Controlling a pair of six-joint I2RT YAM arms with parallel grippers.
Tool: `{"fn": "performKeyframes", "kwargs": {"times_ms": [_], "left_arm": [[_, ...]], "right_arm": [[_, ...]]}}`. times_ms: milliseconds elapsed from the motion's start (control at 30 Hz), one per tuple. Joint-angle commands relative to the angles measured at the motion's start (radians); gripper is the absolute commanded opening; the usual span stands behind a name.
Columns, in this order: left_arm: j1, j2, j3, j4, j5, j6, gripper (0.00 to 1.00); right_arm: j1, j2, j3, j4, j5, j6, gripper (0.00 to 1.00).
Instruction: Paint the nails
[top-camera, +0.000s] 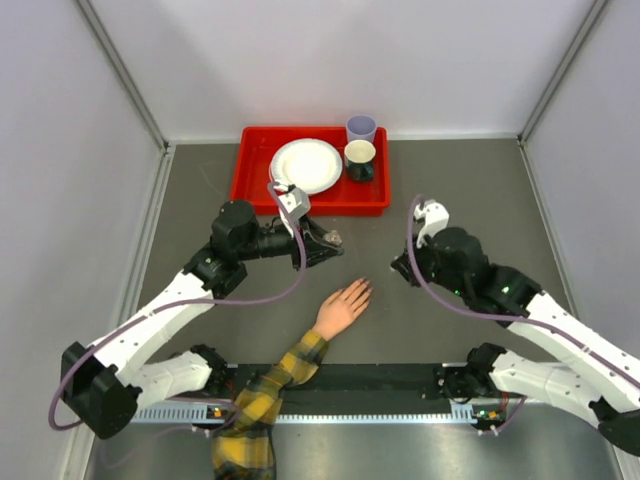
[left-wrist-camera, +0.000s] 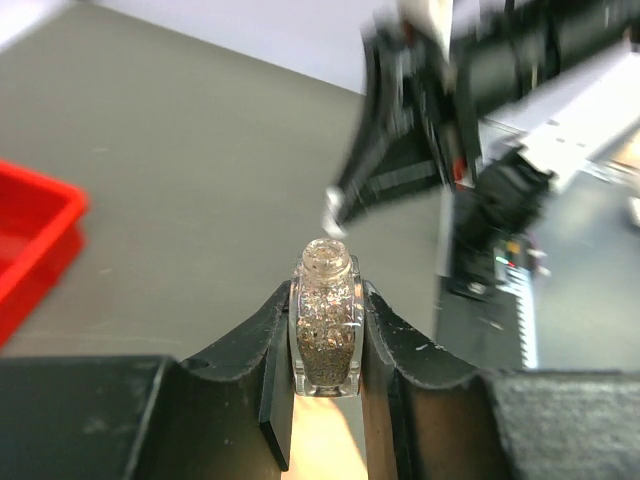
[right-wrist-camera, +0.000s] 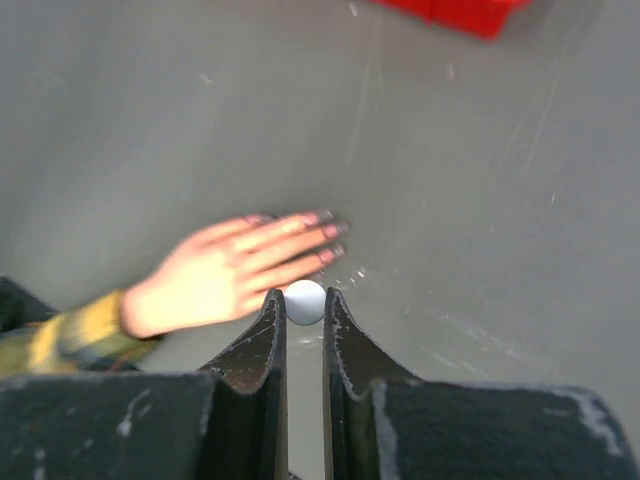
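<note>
Left to right: the left gripper (left-wrist-camera: 325, 298) is clamping its jaws on the flat sides of an upright nail polish bottle (left-wrist-camera: 325, 335). The bottle is standing uncapped and carrying gold-glitter polish, and it is hovering just near of the red tray (top-camera: 258, 185). That tray is holding a bare white plate (top-camera: 305, 165) and a dark cup (top-camera: 360, 160) whose contents are not showing. A lavender cup (top-camera: 361, 128) is standing at its far right corner, inside or just behind, which cannot be told. On the table (top-camera: 450, 180), between the arms, the mannequin hand (top-camera: 341, 307) is lying palm down. Its long axis is running from the plaid sleeve (top-camera: 268, 385) at near left to the fingertips at far right. The nails (right-wrist-camera: 327, 236) are therefore pointing into the gap between the two pincers. The right gripper (right-wrist-camera: 305, 300) is pinching a small white knob (right-wrist-camera: 305, 303), probably the brush cap, though no bristles are showing. The nails are lying just left of and slightly near its tips, so the right arm is the closer one. The coming stroke is calling for a short leftward, downward reach.
</note>
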Motion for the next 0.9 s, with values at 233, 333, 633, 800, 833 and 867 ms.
{"fn": "performKeyframes", "kwargs": {"times_ms": [233, 333, 633, 800, 833, 867], "left_arm": [[0.0, 0.101, 0.049, 0.175, 0.356, -0.082, 0.0], [0.002, 0.089, 0.032, 0.175, 0.358, -0.088, 0.0], [-0.003, 0.047, 0.023, 0.095, 0.339, -0.018, 0.0], [-0.005, 0.042, 0.02, 0.084, 0.335, -0.01, 0.0], [-0.006, 0.044, 0.02, 0.081, 0.333, -0.01, 0.0], [-0.006, 0.043, 0.021, 0.081, 0.332, -0.009, 0.0]], "right_arm": [[-0.01, 0.121, 0.501, -0.079, -0.287, -0.088, 0.0], [-0.012, 0.164, 0.593, -0.07, -0.375, -0.072, 0.0], [0.031, 0.255, 0.699, -0.108, -0.392, -0.088, 0.0], [0.07, 0.301, 0.745, -0.144, -0.39, -0.108, 0.0], [0.08, 0.304, 0.745, -0.145, -0.382, -0.108, 0.0], [0.08, 0.304, 0.745, -0.144, -0.381, -0.108, 0.0]]}}
